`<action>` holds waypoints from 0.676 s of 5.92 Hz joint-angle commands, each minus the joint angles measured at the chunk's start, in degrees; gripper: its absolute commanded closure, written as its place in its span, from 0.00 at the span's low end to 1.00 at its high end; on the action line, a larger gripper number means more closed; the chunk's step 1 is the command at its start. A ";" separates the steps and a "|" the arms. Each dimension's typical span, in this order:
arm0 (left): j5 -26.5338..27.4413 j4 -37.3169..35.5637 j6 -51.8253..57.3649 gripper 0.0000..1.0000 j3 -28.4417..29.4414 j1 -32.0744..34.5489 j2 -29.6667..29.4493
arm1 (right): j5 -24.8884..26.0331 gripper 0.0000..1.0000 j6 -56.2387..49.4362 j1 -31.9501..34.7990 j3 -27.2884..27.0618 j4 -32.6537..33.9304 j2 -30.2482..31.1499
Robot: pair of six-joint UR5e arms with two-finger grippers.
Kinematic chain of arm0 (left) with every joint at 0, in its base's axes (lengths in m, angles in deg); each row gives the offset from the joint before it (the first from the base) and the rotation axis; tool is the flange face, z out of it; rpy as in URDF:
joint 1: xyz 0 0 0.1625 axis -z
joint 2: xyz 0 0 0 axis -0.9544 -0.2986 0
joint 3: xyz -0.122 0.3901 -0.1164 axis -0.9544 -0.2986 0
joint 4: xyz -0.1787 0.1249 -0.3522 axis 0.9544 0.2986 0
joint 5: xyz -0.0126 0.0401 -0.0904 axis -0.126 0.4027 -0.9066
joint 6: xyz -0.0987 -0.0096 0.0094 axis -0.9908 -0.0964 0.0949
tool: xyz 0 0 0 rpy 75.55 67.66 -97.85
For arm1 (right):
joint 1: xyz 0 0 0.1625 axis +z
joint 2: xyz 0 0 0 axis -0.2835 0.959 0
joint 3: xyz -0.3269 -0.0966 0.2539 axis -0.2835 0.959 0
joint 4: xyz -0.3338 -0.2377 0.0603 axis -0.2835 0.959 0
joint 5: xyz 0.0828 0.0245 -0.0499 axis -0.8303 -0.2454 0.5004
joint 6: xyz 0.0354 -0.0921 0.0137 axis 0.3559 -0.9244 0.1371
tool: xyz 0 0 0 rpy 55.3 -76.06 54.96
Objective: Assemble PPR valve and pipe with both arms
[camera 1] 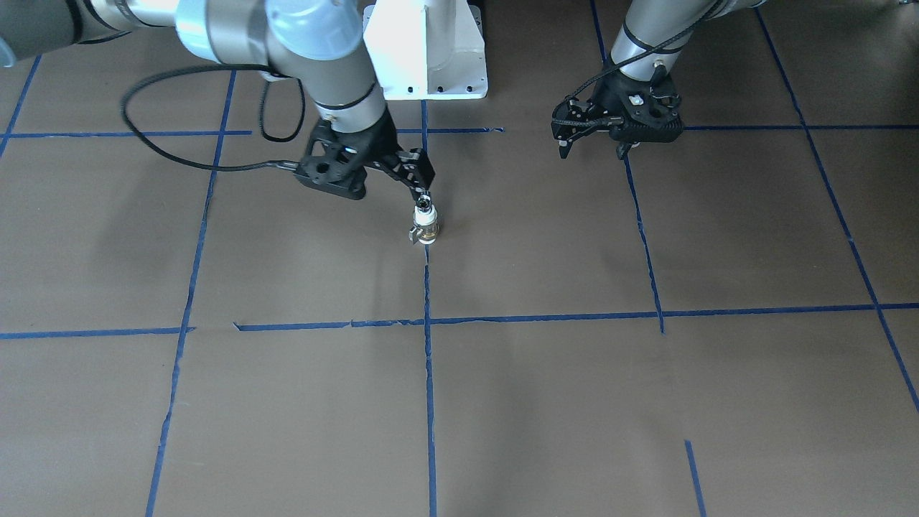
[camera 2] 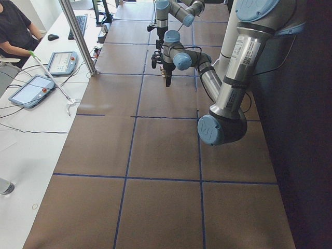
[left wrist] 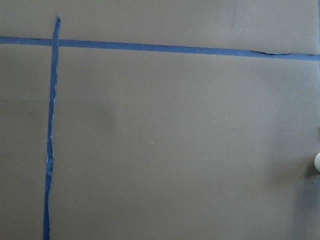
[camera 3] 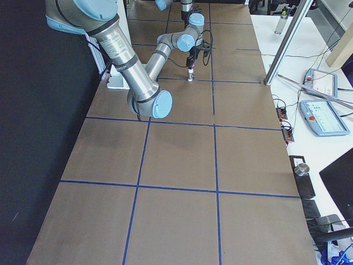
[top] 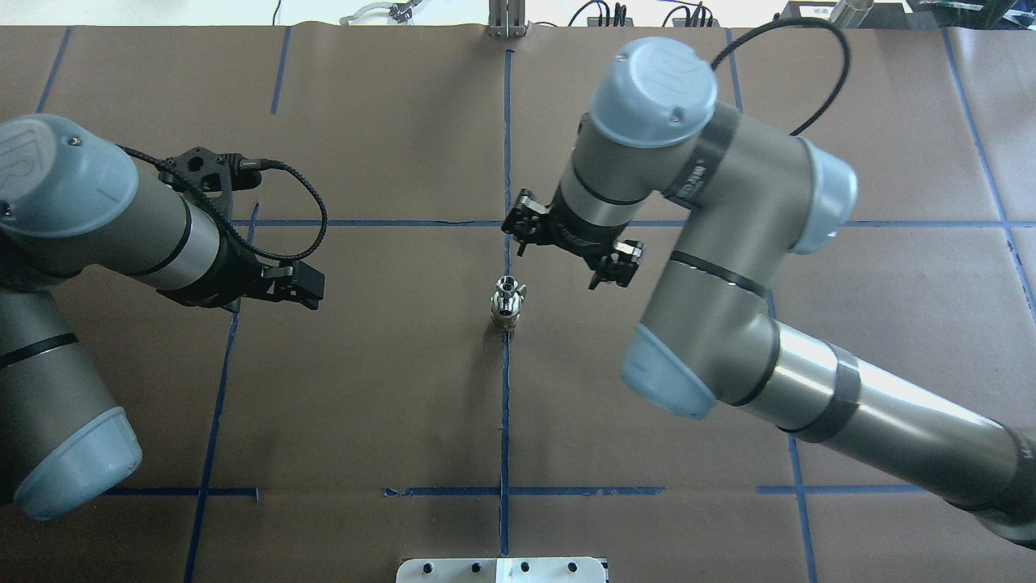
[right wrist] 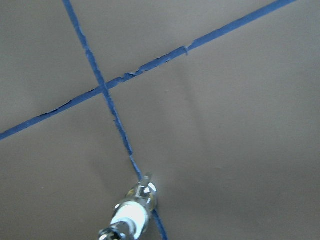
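Overhead exterior gives us the brown-paper table point(top: 364, 389), gridded with blue tape point(top: 505, 405). Bare paper lies on every side of the work at its middle, and the table's far edge along the top of the frame is well apart from it. The right arm point(top: 728, 267) fills the right half of the frame, its elbow bent over the middle right. The left arm point(top: 89, 210) keeps to the left edge. In the front-facing view the white pedestal point(camera 1: 427, 50) sits at top centre.

The right gripper point(top: 558, 267) hangs just up-frame of the parts, fingers spread wide and empty. The left gripper point(camera 1: 592, 152), upper right in the front-facing view, is also wide and empty, well apart from them.

The PPR valve point(camera 1: 425, 228) stands upright on the centre tape line with its long axis vertical. Its lever point(camera 1: 414, 234) juts toward the frame's left. The pipe point(camera 1: 425, 202) shows as a shiny stub on the valve's top end, in line with it. We cannot tell how deeply it is seated. The right wrist view cuts the valve off at the bottom edge, and the left wrist view shows only a pale sliver point(left wrist: 317, 161) at its right edge.
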 commanded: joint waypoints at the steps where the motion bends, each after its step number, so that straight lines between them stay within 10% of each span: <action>1: -0.11 0.06 4.95 0.00 -0.12 1.78 2.84 | -1.72 0.00 -12.43 5.40 -8.09 0.19 11.17; 4: -3.33 -0.29 23.54 0.00 0.49 11.25 9.25 | -11.62 0.00 -43.05 22.94 -9.87 0.36 26.90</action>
